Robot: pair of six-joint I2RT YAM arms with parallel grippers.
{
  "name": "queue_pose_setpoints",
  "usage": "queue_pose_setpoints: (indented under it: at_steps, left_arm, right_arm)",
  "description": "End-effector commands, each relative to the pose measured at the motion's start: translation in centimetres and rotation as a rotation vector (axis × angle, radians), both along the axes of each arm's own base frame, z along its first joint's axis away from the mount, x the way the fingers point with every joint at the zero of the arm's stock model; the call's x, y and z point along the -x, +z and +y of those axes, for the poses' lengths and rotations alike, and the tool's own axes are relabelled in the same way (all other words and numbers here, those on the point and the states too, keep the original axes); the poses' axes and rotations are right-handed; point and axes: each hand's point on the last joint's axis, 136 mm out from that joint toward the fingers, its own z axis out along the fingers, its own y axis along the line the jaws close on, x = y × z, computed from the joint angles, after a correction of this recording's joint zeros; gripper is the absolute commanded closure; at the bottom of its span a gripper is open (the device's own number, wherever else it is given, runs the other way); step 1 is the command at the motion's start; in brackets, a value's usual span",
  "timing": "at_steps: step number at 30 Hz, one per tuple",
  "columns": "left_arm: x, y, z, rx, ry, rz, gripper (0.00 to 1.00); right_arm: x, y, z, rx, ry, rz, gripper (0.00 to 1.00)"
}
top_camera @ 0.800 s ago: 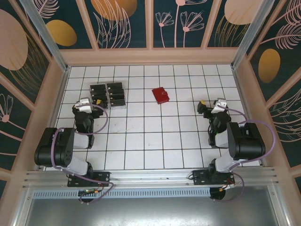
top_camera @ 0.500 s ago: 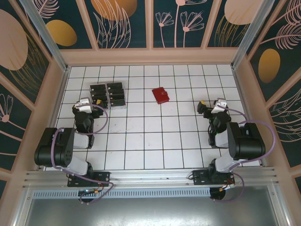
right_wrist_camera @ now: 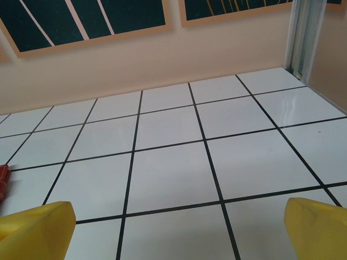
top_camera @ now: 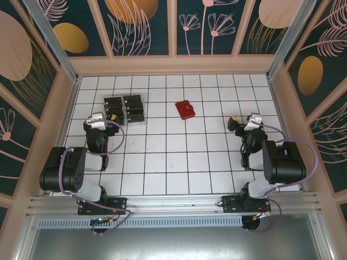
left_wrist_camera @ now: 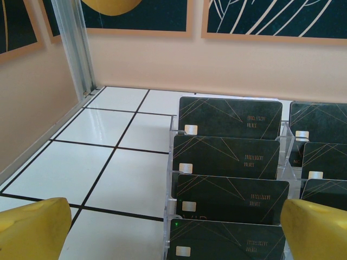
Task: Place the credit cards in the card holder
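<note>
Several black credit cards (top_camera: 124, 109) stand in rows in a clear plastic rack (top_camera: 142, 122) at the back left. The left wrist view has them close ahead, the credit cards (left_wrist_camera: 230, 157) upright in the rack (left_wrist_camera: 171, 165). The red card holder (top_camera: 185, 109) lies closed near the middle back; a sliver of the card holder (right_wrist_camera: 2, 181) shows at the left edge of the right wrist view. My left gripper (top_camera: 101, 121) (left_wrist_camera: 174, 230) is open just short of the rack, holding nothing. My right gripper (top_camera: 246, 122) (right_wrist_camera: 176, 230) is open over bare tiles, right of the holder.
White tiled floor (top_camera: 173, 157) with black grid lines, boxed in by peach walls (top_camera: 173, 64) with dark floral panels. Metal corner posts (left_wrist_camera: 76, 46) (right_wrist_camera: 306, 32) stand at the back corners. Both arm bases sit at the near rail (top_camera: 173, 205).
</note>
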Motion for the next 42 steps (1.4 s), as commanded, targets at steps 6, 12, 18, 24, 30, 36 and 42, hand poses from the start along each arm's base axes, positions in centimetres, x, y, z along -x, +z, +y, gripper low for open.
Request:
queue_pose_setpoints:
  at_steps: [6, 12, 18, 24, 30, 36, 42]
  left_arm:
    - [-0.1, 1.6, 0.1, 0.014, -0.001, -0.047, 0.01]
    - [0.7, 3.5, 1.1, 0.026, 0.061, -0.063, 0.01]
    - [1.1, 7.4, 2.8, 0.095, 0.17, -0.101, 0.01]
    - [0.6, 11.2, 2.5, 0.246, 0.174, -0.058, 0.01]
    - [-0.3, 12.6, 1.4, 0.341, 0.137, 0.015, 0.01]
    - [-2.4, 12.7, 0.2, 0.407, 0.095, 0.101, 0.01]
    - [-3.8, 12.8, -0.9, 0.442, 0.045, 0.136, 0.01]
  right_arm:
    - [2.2, 3.2, -1.3, -0.024, -0.071, -0.136, 0.01]
    - [2.6, 5.3, -1.4, -0.024, -0.078, -0.152, 0.01]
    - [1.6, 9.4, -2.3, -0.403, -0.152, -0.138, 0.01]
    - [0.3, 13.1, 3.0, -0.591, 0.17, -0.075, 0.07]
    - [-4.0, 9.2, 12.3, -0.438, 0.305, 0.333, 0.17]
    - [-8.4, 2.1, 19.0, -0.319, 0.329, 0.636, 0.25]
    - [-11.7, -3.1, 23.2, -0.21, 0.345, 0.776, 0.31]
